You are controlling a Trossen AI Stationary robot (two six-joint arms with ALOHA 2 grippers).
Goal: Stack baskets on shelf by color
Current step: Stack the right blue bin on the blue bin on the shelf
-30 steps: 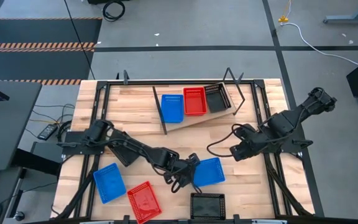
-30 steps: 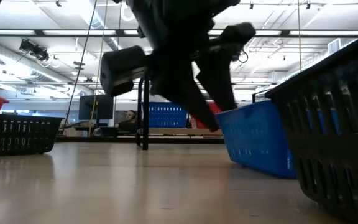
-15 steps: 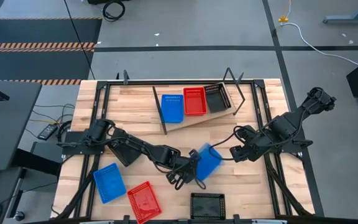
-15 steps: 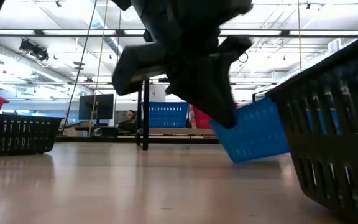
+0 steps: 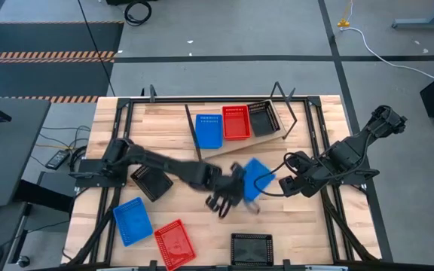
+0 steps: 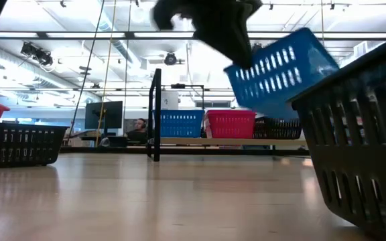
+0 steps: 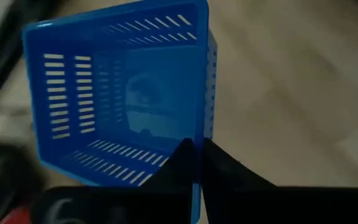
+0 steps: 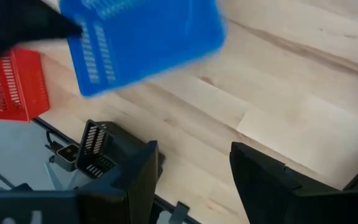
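left pincer [image 5: 239, 191] is clamped on the rim of a blue basket [image 5: 256, 177], carried tilted above the surface near the shelf [image 5: 236, 144]. looks light but flexy mesh, so a rim pinch seems right. right pincer [image 5: 286, 183] waits spread open, empty.

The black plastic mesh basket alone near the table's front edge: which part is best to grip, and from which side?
Probably a side wall at its rim, from above: the black plastic mesh basket stands upright with its opening up, so one finger fits inside, one outside. The left pincer holds the blue plastic mesh basket so, above mid-table; the open right pincer is free.
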